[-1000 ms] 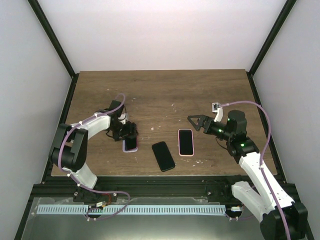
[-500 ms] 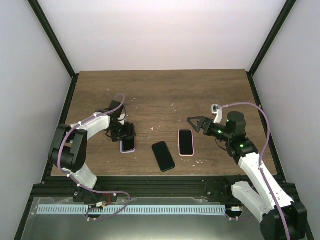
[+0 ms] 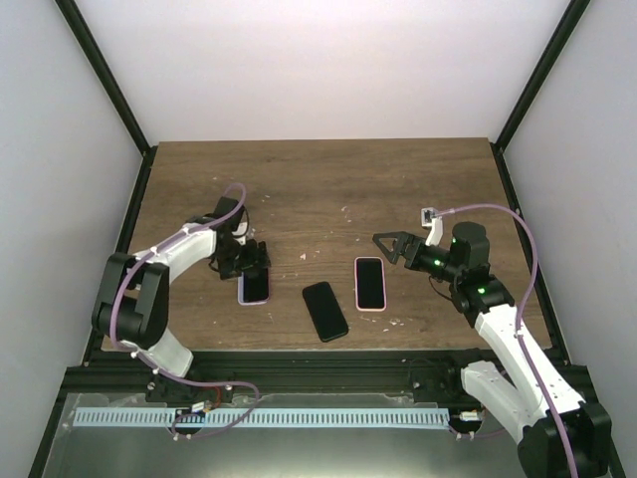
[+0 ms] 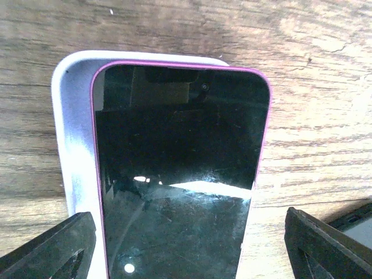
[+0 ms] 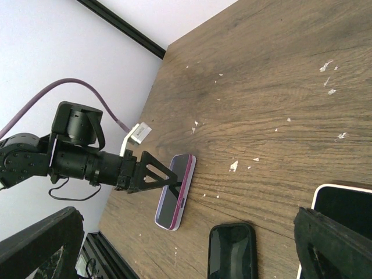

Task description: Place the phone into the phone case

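A magenta-edged phone [image 3: 255, 287] lies screen up on a lavender case [image 4: 71, 139], shifted to the right so the case's left wall shows beside it. In the left wrist view the phone [image 4: 180, 168] fills the centre. My left gripper [image 3: 247, 261] is open just above the phone's far end, its fingers [image 4: 52, 250] spread wider than the phone. The right wrist view shows one left finger tip just above the phone [image 5: 174, 192]. My right gripper [image 3: 386, 245] is open and empty, held above the table beyond a pink-cased phone [image 3: 369, 283].
A black phone [image 3: 325, 310] lies between the two other phones, near the front edge; it also shows in the right wrist view [image 5: 232, 250]. The pink-cased phone's corner [image 5: 343, 203] shows at the right there. Small white specks dot the wooden table [image 3: 328, 189].
My left gripper and the phone on its case have shifted slightly to the left. The right arm has barely moved.
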Robot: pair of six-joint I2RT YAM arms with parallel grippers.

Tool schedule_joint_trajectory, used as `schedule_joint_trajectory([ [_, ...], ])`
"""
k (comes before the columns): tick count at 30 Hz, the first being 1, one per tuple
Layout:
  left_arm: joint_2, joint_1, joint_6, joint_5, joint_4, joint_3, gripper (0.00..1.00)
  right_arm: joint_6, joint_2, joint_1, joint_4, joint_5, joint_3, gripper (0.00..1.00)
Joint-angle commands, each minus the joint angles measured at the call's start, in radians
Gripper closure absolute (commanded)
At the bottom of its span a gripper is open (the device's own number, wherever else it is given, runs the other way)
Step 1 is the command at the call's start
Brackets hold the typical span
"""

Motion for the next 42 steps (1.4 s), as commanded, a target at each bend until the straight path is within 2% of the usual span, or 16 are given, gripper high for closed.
schedule_joint_trajectory([
  [1,-0.058,0.006,-0.013,-0.04,-0.014,0.021,0.11,0.011,-0.011,-0.004,0.009,0.001,0.007,0.0],
  [9,-0.129,0.113,-0.008,-0.02,0.05,-0.044,0.22,0.033,0.076,-0.001,0.027,-0.037,-0.004,0.01],
  [13,-0.137,0.158,-0.002,0.02,0.108,-0.102,0.24,0.037,0.103,0.013,0.051,-0.042,-0.01,0.08],
  [21,-0.091,0.158,-0.016,0.128,0.206,-0.172,0.23,0.041,0.178,0.095,0.068,-0.008,0.002,0.32],
  [28,-0.081,0.139,-0.042,0.219,0.284,-0.215,0.29,0.063,0.255,0.176,0.106,0.036,0.009,0.48],
  [36,-0.063,0.05,-0.095,0.291,0.372,-0.234,0.35,0.07,0.381,0.271,0.124,0.093,0.063,0.53],
  [42,-0.063,0.044,-0.094,0.295,0.41,-0.242,0.35,0.026,0.52,0.334,0.183,0.105,0.129,0.55],
])
